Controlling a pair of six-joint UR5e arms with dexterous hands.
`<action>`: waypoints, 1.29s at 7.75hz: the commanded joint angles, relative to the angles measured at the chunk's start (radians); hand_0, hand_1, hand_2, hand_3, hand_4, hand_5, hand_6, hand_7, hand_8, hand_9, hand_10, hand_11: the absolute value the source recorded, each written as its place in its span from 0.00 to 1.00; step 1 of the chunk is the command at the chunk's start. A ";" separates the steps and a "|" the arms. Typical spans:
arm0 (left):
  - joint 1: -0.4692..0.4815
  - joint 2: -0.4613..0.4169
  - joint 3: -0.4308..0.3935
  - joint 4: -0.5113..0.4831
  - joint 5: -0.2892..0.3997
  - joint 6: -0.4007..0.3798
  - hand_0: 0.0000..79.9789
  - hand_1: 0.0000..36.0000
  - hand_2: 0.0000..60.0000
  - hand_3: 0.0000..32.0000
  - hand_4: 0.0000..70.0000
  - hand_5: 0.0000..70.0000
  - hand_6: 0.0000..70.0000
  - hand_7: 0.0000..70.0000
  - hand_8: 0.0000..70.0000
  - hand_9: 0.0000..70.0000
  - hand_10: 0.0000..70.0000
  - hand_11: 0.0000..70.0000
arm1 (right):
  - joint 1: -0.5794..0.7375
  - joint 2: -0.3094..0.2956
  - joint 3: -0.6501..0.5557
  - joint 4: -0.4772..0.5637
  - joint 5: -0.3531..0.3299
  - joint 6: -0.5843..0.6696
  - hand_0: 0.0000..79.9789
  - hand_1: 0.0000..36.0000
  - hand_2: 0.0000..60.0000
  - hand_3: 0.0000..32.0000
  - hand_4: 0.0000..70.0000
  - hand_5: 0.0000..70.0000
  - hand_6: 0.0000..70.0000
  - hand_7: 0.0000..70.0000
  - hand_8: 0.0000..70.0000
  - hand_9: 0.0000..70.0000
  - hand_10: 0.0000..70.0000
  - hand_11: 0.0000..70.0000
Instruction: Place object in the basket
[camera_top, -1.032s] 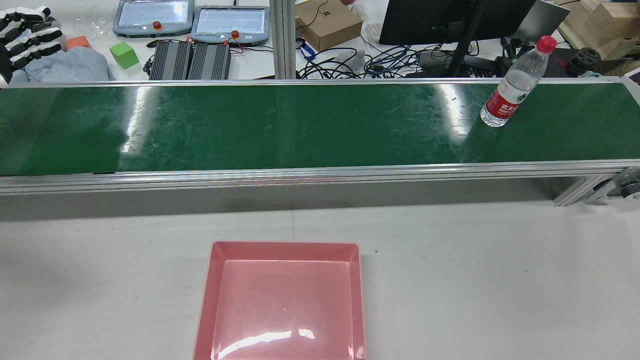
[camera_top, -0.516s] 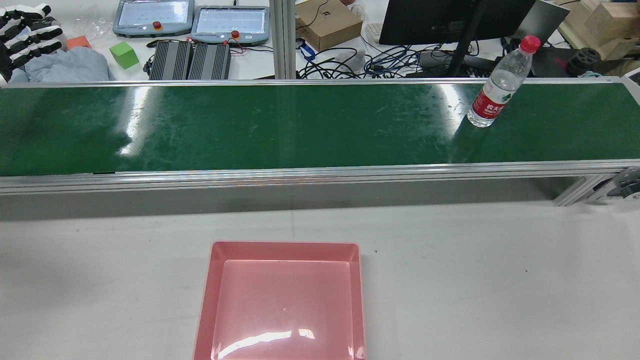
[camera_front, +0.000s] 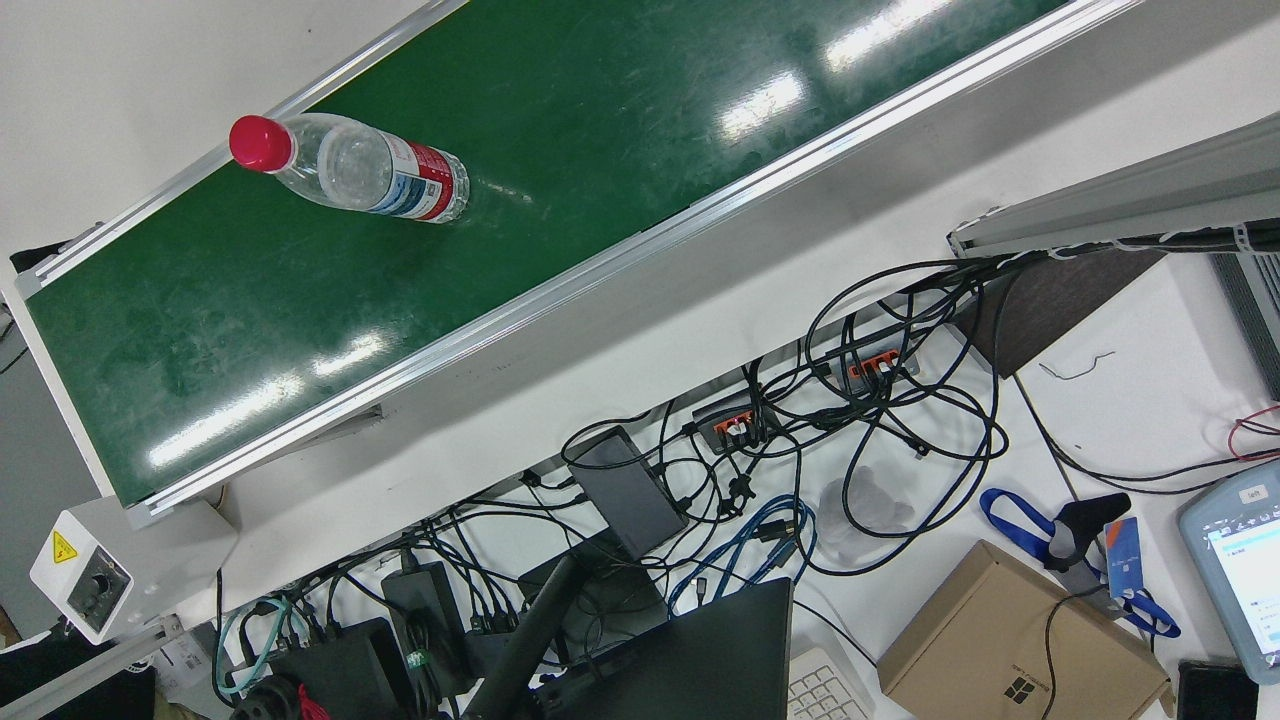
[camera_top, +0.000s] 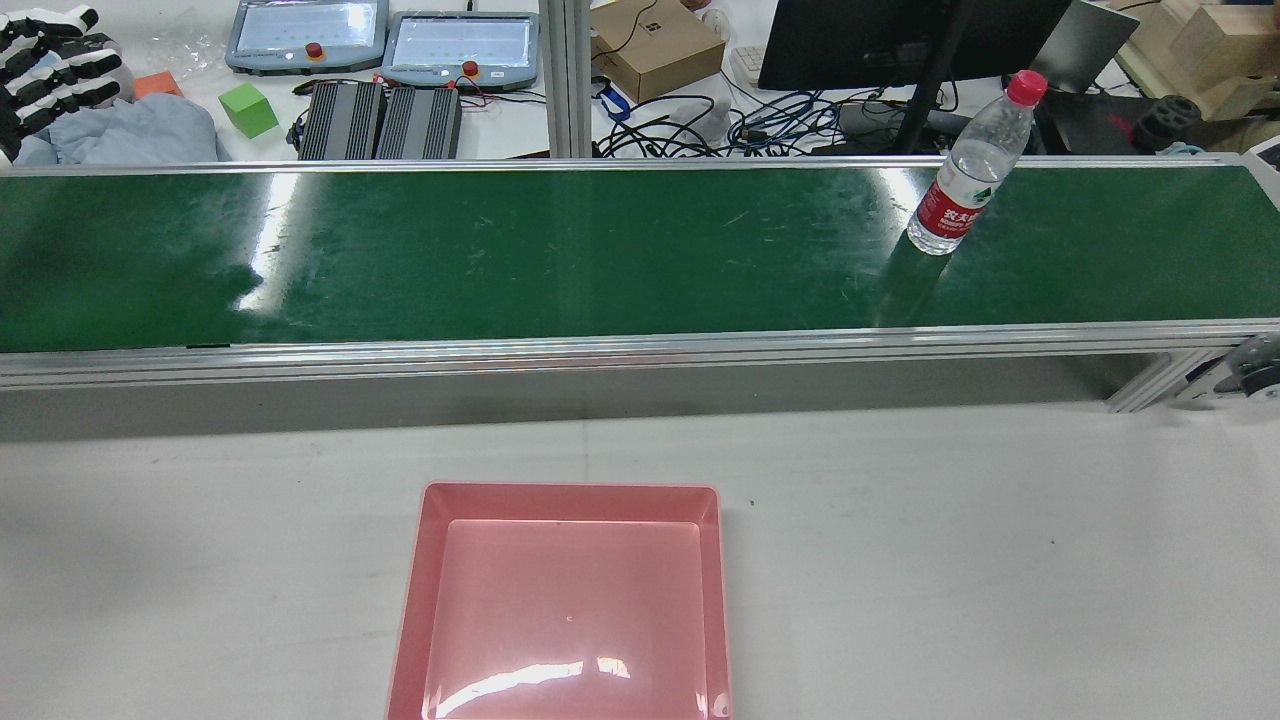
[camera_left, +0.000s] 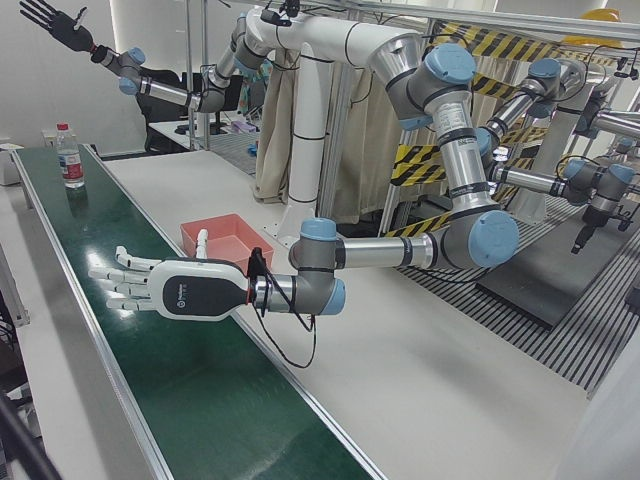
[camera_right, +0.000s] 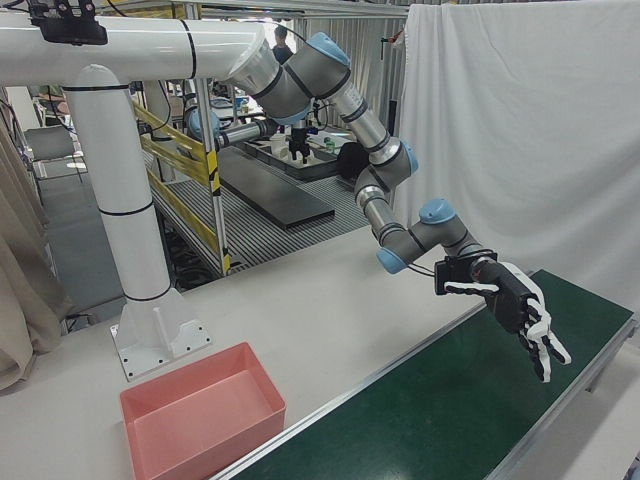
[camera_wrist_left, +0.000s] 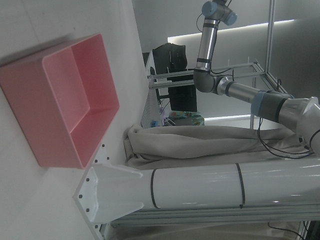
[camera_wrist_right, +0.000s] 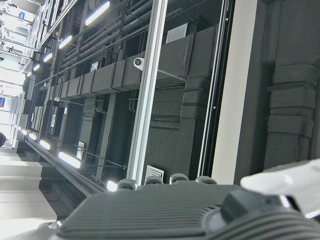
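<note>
A clear water bottle (camera_top: 965, 185) with a red cap and red label stands upright on the green conveyor belt (camera_top: 600, 260), towards its right end; it also shows in the front view (camera_front: 360, 170) and far off in the left-front view (camera_left: 68, 160). The pink basket (camera_top: 570, 490) sits empty on the white table in front of the belt, also in the right-front view (camera_right: 180, 372). My left hand (camera_left: 165, 288) is open, fingers spread, hovering over the belt's left part, far from the bottle; it also shows in the rear view (camera_top: 55, 60). My right hand (camera_left: 50, 18) is raised high, open and empty.
Beyond the belt lies a cluttered desk with teach pendants (camera_top: 380, 45), a green cube (camera_top: 247, 108), a cardboard box (camera_top: 655, 45), a monitor (camera_top: 900, 40) and cables. The white arm pedestal (camera_right: 135, 220) stands behind the basket.
The bottle has travelled left along the belt, still upright. My left hand has shifted only slightly at the belt's left end.
</note>
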 joint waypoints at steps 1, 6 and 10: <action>0.009 0.002 -0.001 0.013 0.002 -0.001 0.69 0.27 0.00 0.24 0.04 0.49 0.07 0.06 0.15 0.14 0.07 0.13 | 0.000 0.000 0.001 0.000 0.000 -0.002 0.00 0.00 0.00 0.00 0.00 0.00 0.00 0.00 0.00 0.00 0.00 0.00; 0.017 0.002 0.000 0.028 0.000 -0.001 0.78 0.59 0.00 0.22 0.06 0.48 0.09 0.08 0.17 0.16 0.09 0.17 | 0.000 -0.001 -0.001 0.000 0.000 0.000 0.00 0.00 0.00 0.00 0.00 0.00 0.00 0.00 0.00 0.00 0.00 0.00; 0.015 0.002 0.002 0.039 -0.003 0.001 0.77 0.54 0.00 0.18 0.12 0.49 0.11 0.08 0.20 0.18 0.09 0.17 | 0.000 -0.001 0.001 0.000 0.000 0.000 0.00 0.00 0.00 0.00 0.00 0.00 0.00 0.00 0.00 0.00 0.00 0.00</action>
